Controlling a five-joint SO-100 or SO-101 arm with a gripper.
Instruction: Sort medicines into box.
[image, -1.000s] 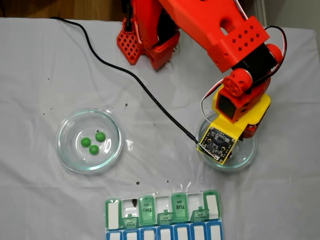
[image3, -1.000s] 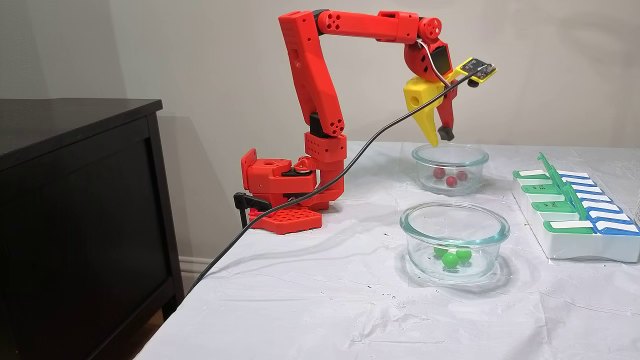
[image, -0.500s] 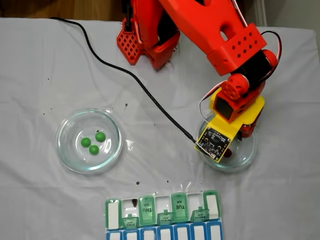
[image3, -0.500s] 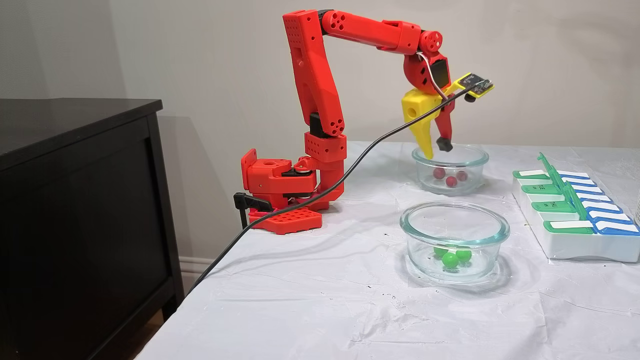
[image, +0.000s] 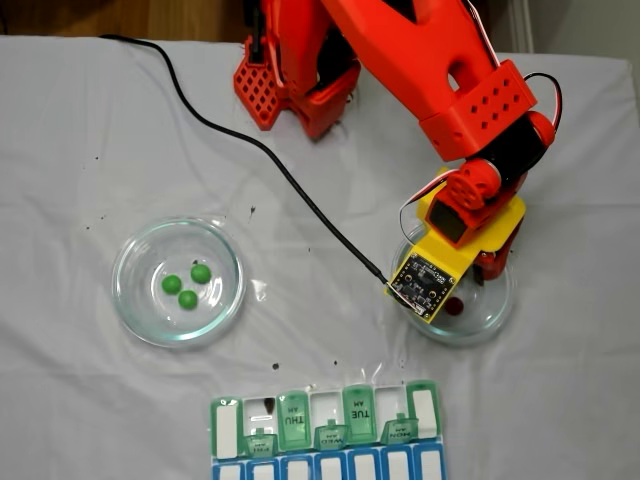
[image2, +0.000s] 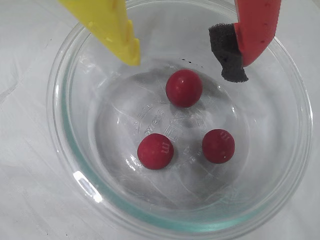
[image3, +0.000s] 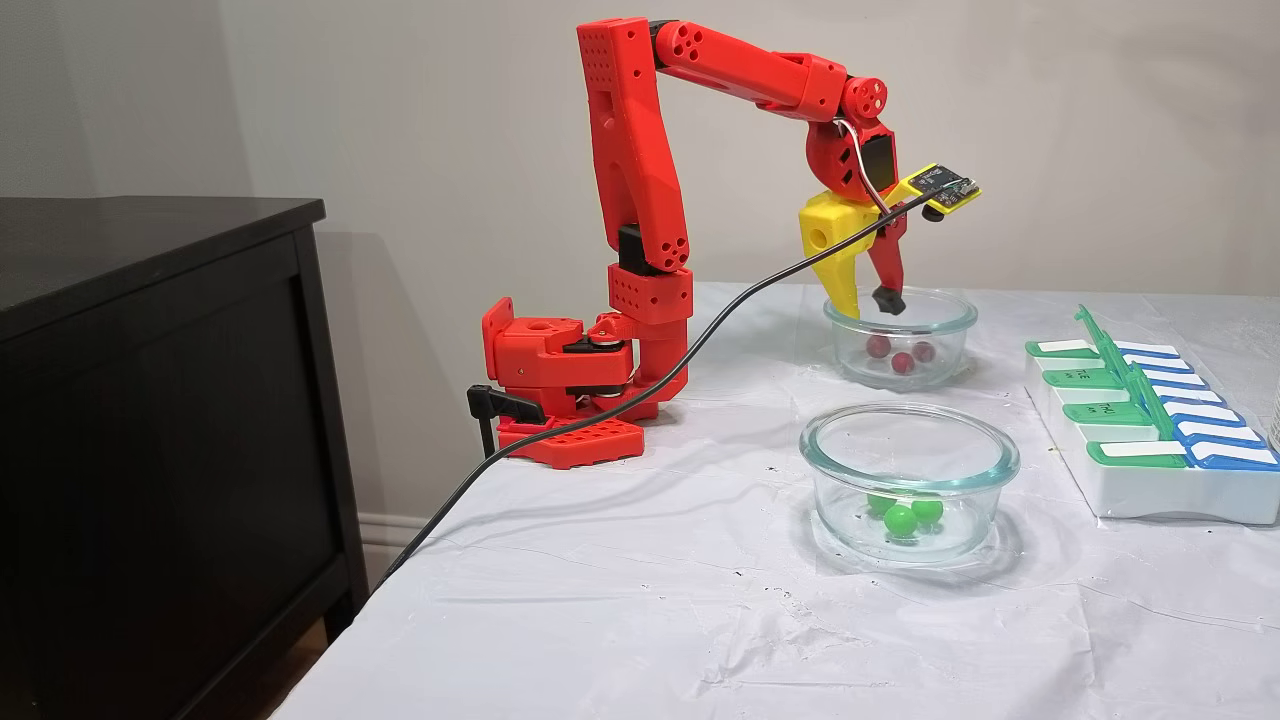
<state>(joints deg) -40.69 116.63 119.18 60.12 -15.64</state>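
Three red medicines (image2: 184, 88) (image3: 902, 362) lie in a clear glass dish (image2: 60, 125) (image3: 960, 312). My gripper (image2: 182, 65) (image3: 868, 305) is open at the dish's rim. Its yellow finger and its red finger with the black foam pad (image2: 230, 55) flank the space just above the farthest red ball, touching none. Three green medicines (image: 188, 298) (image3: 900, 519) sit in a second glass dish (image: 122, 285) (image3: 830, 500). The box (image: 325, 430) (image3: 1150, 490) lies at the table's front in a fixed view, with several green lids flipped up.
A black cable (image: 280, 170) (image3: 600, 410) runs across the white cloth from the wrist camera board (image: 425, 285). The red arm base (image3: 560, 370) stands at the table's back. A black cabinet (image3: 150, 400) is beside the table. Tiny dark specks dot the cloth.
The arm has lowered the open gripper from above the red-ball dish down to its rim. The balls, the dishes and the box have stayed put.
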